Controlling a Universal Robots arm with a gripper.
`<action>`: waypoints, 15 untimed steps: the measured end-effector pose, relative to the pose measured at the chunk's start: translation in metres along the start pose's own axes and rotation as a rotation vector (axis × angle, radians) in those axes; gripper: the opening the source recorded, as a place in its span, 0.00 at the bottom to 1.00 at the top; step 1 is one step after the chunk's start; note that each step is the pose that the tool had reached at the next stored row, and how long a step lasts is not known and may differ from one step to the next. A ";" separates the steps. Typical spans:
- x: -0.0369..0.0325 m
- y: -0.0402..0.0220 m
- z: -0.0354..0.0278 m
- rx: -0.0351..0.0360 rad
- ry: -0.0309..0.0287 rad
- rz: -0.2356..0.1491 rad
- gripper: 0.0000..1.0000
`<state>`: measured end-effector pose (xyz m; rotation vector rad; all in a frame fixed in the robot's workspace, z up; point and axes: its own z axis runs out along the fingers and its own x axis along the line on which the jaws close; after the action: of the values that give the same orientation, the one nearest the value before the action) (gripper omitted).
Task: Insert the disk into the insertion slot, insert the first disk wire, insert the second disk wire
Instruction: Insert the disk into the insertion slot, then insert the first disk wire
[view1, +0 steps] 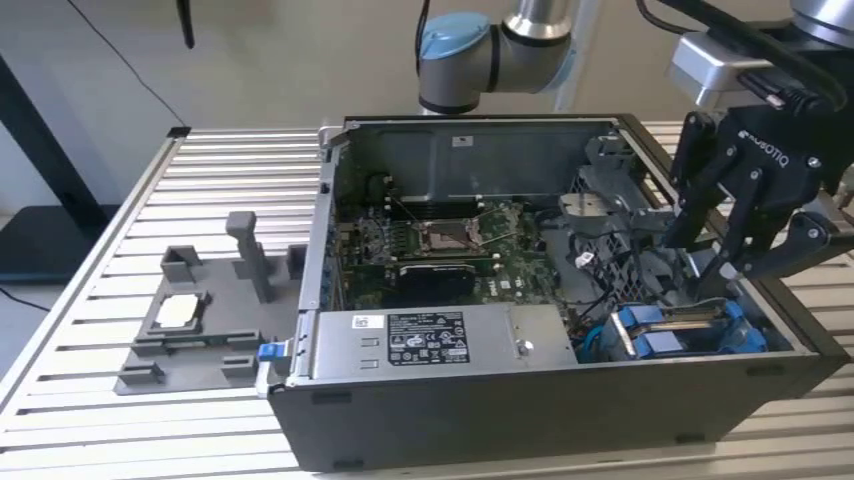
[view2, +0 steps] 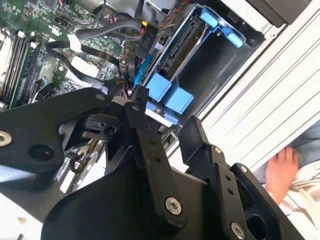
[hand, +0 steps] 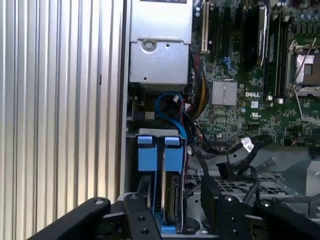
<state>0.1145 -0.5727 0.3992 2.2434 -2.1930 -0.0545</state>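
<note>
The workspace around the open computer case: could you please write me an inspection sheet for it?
Surface: slatted metal table carrying the open computer case.
Job's things: disk, with blue tabs at its end, sits in the insertion slot.
Clutter: grey fixture on the exterior view's left of the case, holding a square chip.
Grippers: gripper open, above the disk's end.
Cables: blue cable loops beside the slot; black cables lie over the motherboard; whether any is plugged into the disk cannot be told.
Surroundings: part of a person beside the table.
</note>
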 end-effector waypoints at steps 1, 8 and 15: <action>-0.0001 0.0001 0.0001 0.0089 -0.0008 0.000 0.53; -0.0072 0.0004 0.0002 0.0827 -0.0009 -0.002 0.53; -0.0131 -0.0010 0.0018 0.1032 -0.0011 -0.003 0.53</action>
<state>0.1152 -0.5596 0.3977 2.2982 -2.2436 0.0588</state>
